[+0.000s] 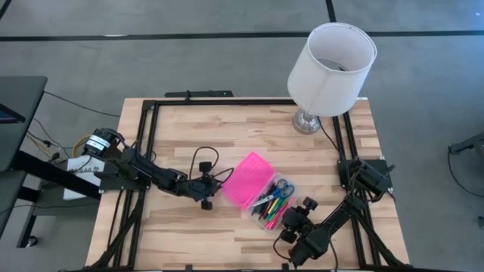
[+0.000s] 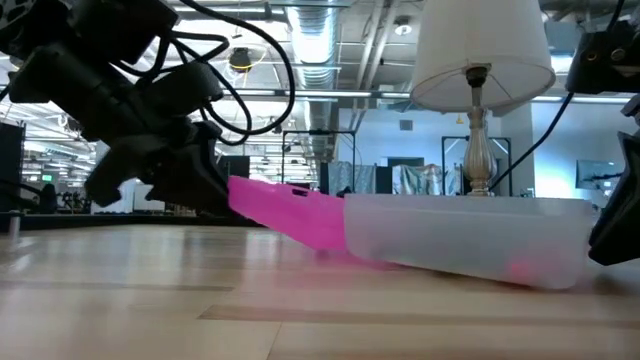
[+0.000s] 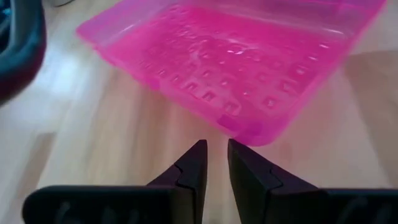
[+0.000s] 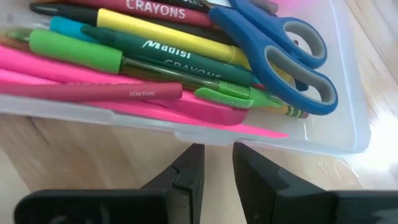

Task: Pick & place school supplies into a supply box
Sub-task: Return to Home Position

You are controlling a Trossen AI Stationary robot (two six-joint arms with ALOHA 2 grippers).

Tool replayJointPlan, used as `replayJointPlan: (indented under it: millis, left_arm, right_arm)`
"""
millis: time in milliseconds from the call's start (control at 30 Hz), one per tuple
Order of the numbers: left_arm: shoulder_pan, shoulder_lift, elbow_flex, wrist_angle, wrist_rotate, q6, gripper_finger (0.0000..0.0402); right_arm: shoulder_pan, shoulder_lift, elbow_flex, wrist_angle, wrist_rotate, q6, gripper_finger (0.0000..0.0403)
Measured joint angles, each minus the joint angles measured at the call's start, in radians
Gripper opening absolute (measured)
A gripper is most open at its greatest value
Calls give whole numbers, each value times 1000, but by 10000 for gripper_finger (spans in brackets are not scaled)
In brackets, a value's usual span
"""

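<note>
Desk (image 1: 227, 128): light wood, black frame (image 1: 227, 100) along its edges. Lamp (image 1: 330, 64): white shade, silver base, desk's far right corner. Floor (image 1: 189, 60): grey, surrounding desk.

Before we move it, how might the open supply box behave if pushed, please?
The supply box would probably slide easily: smooth plastic on a wooden table. Its open pink lid looks thin and may flex. The loose scissors would likely shift.

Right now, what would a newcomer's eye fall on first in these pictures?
The bright pink plastic lid lies open mid-table, its clear base packed with pens, crayons and blue-handled scissors. The white-shaded lamp stands at the high view's top-right table corner. Left gripper faces the lid, right gripper the base, both empty.
</note>
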Motion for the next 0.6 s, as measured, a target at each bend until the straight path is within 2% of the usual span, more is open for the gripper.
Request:
replayJointPlan:
  millis: [300, 600]
  left_arm:
    - [-46, 0, 1, 7, 93, 64, 61]
    - [-49, 0, 2, 9, 269, 53, 61]
  right_arm:
    - [24, 0, 0, -67, 2, -3, 75]
    - [44, 0, 0, -41, 8, -97, 75]
